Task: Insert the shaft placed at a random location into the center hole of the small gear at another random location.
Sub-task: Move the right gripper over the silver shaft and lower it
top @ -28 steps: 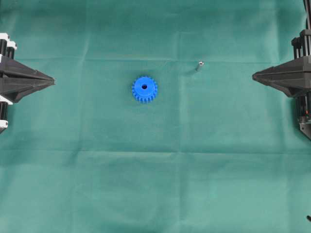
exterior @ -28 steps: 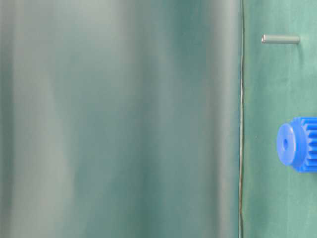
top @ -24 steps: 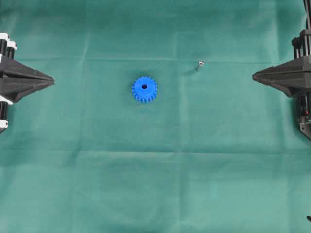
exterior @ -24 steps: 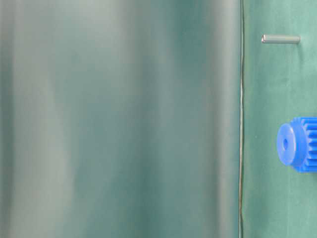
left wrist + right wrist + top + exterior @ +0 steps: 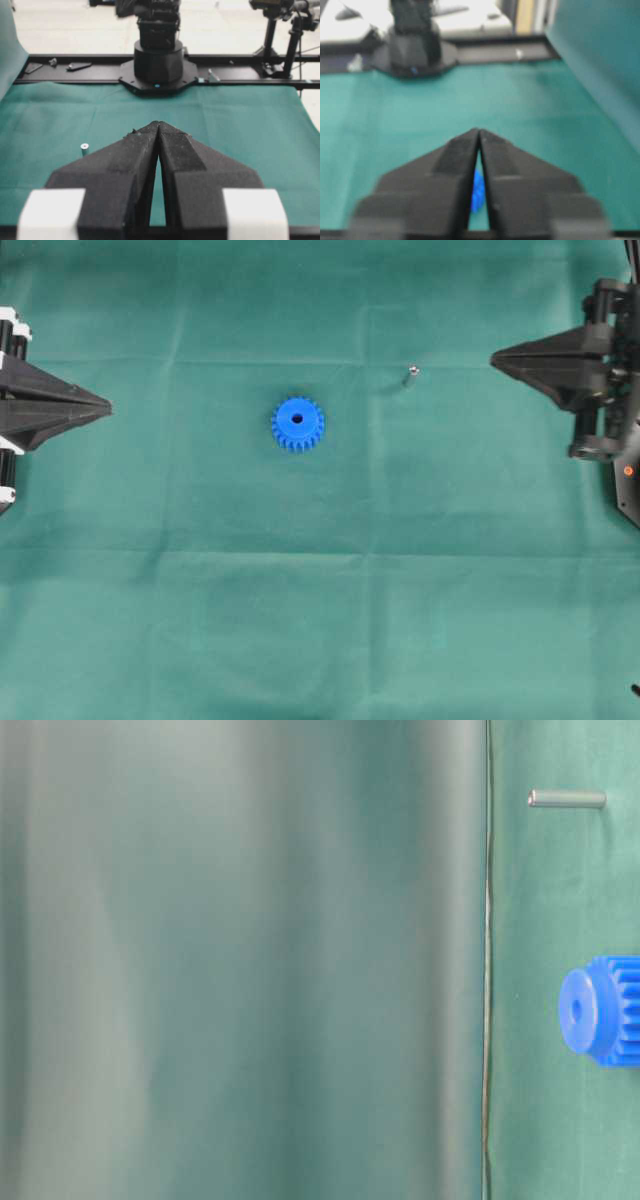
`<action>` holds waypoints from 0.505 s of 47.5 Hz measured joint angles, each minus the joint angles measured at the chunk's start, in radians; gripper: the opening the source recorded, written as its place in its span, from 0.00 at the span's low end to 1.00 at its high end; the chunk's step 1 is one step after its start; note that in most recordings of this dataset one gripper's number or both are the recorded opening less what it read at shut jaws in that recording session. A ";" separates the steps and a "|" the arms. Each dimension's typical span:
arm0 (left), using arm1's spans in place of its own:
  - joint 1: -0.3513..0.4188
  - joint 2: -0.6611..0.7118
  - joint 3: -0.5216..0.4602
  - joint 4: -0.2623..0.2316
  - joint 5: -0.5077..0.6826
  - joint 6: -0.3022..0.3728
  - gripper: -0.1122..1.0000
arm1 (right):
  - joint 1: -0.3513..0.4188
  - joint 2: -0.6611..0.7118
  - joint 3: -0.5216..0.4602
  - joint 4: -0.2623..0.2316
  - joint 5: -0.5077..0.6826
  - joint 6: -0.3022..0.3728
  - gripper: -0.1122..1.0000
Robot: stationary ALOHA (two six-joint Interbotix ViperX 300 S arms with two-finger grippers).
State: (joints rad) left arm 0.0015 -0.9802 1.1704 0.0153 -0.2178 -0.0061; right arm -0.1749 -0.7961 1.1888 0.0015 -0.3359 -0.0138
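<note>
Two claws, left (image 5: pixel 105 407) and right (image 5: pixel 497 360), pressed together, empty.
Approach step: right must spread over shaft (image 5: pixel 410 373), at 2 o'clock from gear (image 5: pixel 297 424).

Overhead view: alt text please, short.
A blue small gear lies flat mid-cloth, its center hole facing up; the tiny shaft stands apart from it. The left hand and right hand, both shut, point inward from the edges.
</note>
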 measured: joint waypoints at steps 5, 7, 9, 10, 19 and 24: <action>0.000 0.000 0.000 0.000 0.002 0.003 0.10 | -0.028 0.112 0.000 0.000 -0.049 0.000 0.63; 0.000 0.000 0.000 0.000 0.002 0.003 0.10 | -0.043 0.167 0.000 -0.002 -0.075 -0.002 0.75; 0.000 0.000 0.000 0.000 0.002 0.003 0.10 | -0.055 0.221 0.000 -0.002 -0.104 -0.006 0.84; 0.000 -0.002 0.000 0.000 0.002 0.003 0.10 | -0.063 0.247 0.000 -0.003 -0.118 -0.009 0.88; 0.000 0.003 0.000 0.000 0.002 0.003 0.10 | -0.123 0.488 -0.006 -0.002 -0.250 -0.031 0.88; 0.000 0.006 0.000 0.000 0.002 0.003 0.10 | -0.144 0.595 -0.023 -0.002 -0.288 -0.032 0.88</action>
State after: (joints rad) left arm 0.0015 -0.9741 1.1704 0.0153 -0.2163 -0.0031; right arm -0.3191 -0.2010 1.1658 0.0000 -0.6243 -0.0460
